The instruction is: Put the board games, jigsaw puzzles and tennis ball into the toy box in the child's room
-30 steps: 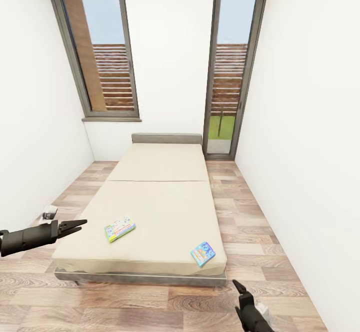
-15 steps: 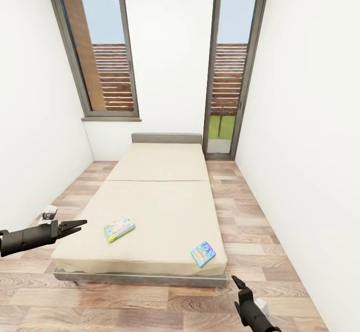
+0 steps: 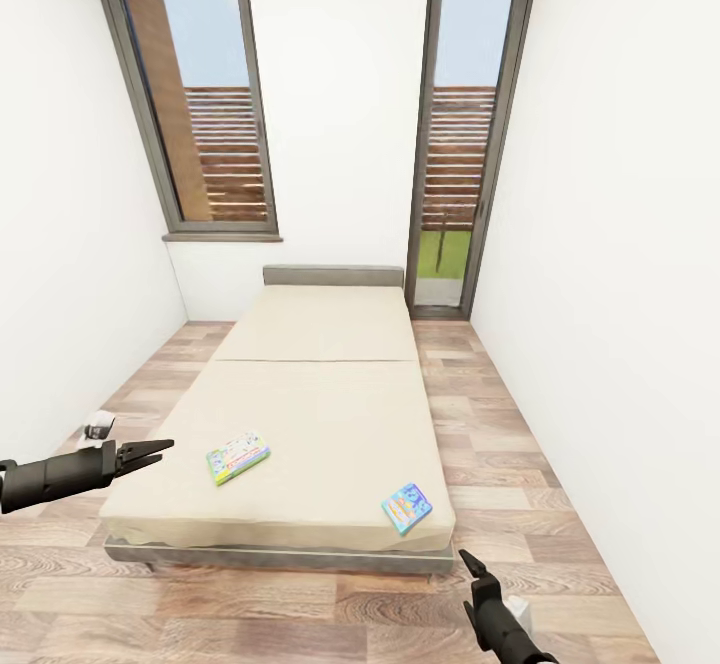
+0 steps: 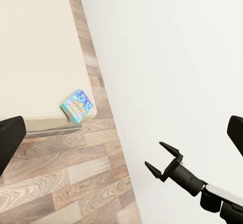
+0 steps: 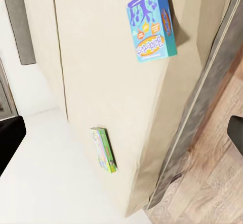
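Note:
Two board games lie near the foot of the beige bed [image 3: 320,384]. One is a green-edged box [image 3: 238,457] on the left side. The other is a blue box [image 3: 407,507] at the right corner, also seen as the blue box [image 4: 77,106] and the blue box [image 5: 152,24]. My left gripper [image 3: 160,450] hovers open just off the bed's left edge, level with the green box. My right gripper [image 3: 466,564] stands open over the floor, a little below the blue box. It also appears as the right gripper [image 4: 163,159]. The table, toy box, jigsaw puzzles and tennis ball are out of view.
White walls close in on both sides, with strips of wood-plank floor [image 3: 500,444] beside the bed. A small grey-white part of my left arm shows by the left wall. A window and a glass door [image 3: 455,134] stand behind the bed.
My right gripper has crept up and slightly left, towards the bed's right corner. The left gripper and both boxes have stayed put.

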Available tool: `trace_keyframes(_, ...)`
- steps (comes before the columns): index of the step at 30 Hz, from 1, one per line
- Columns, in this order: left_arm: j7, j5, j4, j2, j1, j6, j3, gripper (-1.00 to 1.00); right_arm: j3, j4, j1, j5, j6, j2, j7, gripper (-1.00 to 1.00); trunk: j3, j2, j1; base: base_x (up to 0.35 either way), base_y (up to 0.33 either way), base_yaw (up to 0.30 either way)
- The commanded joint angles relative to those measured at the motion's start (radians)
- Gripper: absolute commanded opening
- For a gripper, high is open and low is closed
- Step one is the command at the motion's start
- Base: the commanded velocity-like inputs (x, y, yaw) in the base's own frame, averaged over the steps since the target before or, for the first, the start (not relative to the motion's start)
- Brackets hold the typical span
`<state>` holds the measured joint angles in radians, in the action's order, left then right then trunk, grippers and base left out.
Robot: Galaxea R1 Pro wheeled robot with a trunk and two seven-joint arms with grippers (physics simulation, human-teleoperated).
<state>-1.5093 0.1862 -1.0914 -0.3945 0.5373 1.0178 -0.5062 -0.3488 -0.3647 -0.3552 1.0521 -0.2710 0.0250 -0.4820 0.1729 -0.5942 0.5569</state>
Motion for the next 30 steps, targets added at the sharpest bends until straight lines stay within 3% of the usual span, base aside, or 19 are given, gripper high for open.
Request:
trace_keyframes(1, -0.009, 0.010, -0.001, 0.000, 0.001, 0.010, -0.002, 1.00, -0.006, 0.000, -0.001, 0.008, -0.009, 0.001, -0.001, 1.00, 0.005, -0.009, 0.004, 0.000, 0.000, 0.000)
trace_keyframes(18, -0.009, 0.006, -0.001, 0.001, 0.001, 0.007, -0.002, 1.00, -0.006, 0.000, -0.001, 0.007, -0.003, 0.000, -0.017, 1.00, 0.058, -0.128, 0.069, 0.000, 0.000, 0.000)
trace_keyframes(25, -0.008, 0.007, -0.001, 0.008, 0.001, 0.005, -0.001, 1.00, -0.004, 0.000, -0.001, 0.006, -0.002, 0.000, -0.158, 1.00, 0.080, -0.177, 0.096, 0.000, 0.000, 0.000)
trace_keyframes(30, -0.008, 0.007, -0.001, 0.010, 0.001, 0.003, -0.001, 1.00, -0.004, 0.000, -0.001, 0.003, 0.001, 0.000, -0.185, 1.00, 0.096, -0.212, 0.115, 0.000, 0.000, 0.000)
